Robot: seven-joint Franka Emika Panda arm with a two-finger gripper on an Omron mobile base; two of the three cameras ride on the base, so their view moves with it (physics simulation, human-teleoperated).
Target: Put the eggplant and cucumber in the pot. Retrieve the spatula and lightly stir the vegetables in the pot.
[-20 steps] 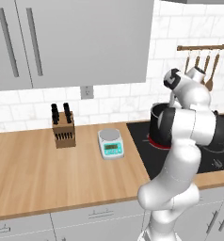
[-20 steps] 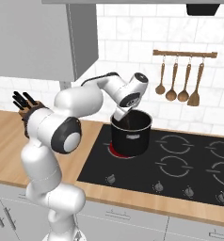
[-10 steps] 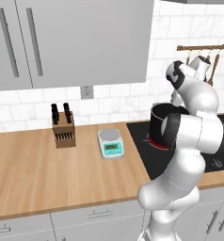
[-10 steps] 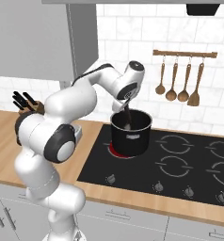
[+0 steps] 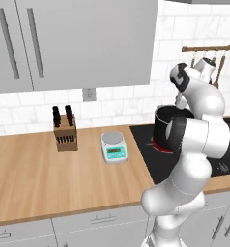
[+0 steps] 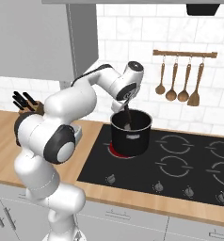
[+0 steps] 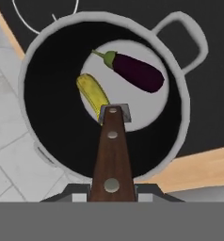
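1. The gripper (image 6: pixel 125 104) is hanging over the pot (image 6: pixel 130 132), jaws pinching the spatula (image 7: pixel 112 153) by its dark brown handle, blade end pointing down into the pot.
2. The pot is sitting on the cooktop's (image 6: pixel 180 164) rear-left burner; the eggplant (image 7: pixel 135 71) & cucumber (image 7: pixel 93 95) are both lying on the pot's floor, side by side but apart.
3. In the hand view the spatula's grey blade is showing edge-on, just over the cucumber's near end; can't tell if it's touching.
4. Handling, as I judge it: spatula is stiff & light, so a grip high on the handle is giving reach w/o the fingers entering the pot. Veg look smooth, rounded, prob. rolling easily.
5. Stirring seems the step in hand; keeping sweeps small & inside the pot wall looks wise, since the pot could slide on the glass.
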